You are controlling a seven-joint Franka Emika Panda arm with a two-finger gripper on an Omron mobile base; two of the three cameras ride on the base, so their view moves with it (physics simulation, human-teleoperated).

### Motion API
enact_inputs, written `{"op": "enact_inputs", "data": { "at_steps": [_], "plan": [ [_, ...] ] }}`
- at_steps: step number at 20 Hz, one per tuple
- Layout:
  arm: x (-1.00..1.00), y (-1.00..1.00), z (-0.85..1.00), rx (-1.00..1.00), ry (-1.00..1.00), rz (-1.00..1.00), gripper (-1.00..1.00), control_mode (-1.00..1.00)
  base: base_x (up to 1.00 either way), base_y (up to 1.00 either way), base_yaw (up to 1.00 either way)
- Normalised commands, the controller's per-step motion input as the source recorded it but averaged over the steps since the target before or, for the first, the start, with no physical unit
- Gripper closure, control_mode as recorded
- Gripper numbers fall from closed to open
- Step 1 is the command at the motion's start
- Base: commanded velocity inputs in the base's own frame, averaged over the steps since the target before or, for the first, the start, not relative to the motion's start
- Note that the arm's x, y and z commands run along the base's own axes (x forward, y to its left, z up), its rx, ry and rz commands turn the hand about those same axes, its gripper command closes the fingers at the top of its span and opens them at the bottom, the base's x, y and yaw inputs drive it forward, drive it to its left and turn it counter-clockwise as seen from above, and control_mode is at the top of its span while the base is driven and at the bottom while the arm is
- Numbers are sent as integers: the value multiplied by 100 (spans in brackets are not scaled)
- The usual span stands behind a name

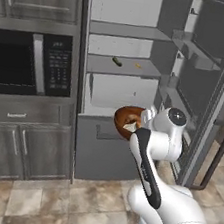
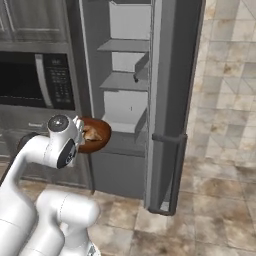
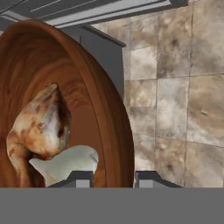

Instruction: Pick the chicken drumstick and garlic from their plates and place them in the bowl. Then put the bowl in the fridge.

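The round reddish-brown wooden bowl was held aloft in front of the open tall grey fridge, level with its lower shelf and above the closed drawer front. The two-finger gripper was clamped on the bowl's rim, one dark fingertip inside the wall and one outside. Inside the bowl lay the golden-brown chicken drumstick, touching the whitish-cream garlic bulb just beside it. In the left base view the bowl sat beside the white wrist. A black built-in microwave stood left of the fridge.
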Motion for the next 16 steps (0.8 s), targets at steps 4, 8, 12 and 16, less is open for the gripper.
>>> {"op": "enact_inputs", "data": {
  "at_steps": [4,8,12,16],
  "plan": [
    [0,0,0,0,0,0,100,100,58,45,-21],
    [0,0,0,0,0,0,100,100,65,32,-10],
    [0,0,0,0,0,0,100,100,67,32,-3],
    [0,0,0,0,0,0,100,100,64,7,0]
  ]
}}
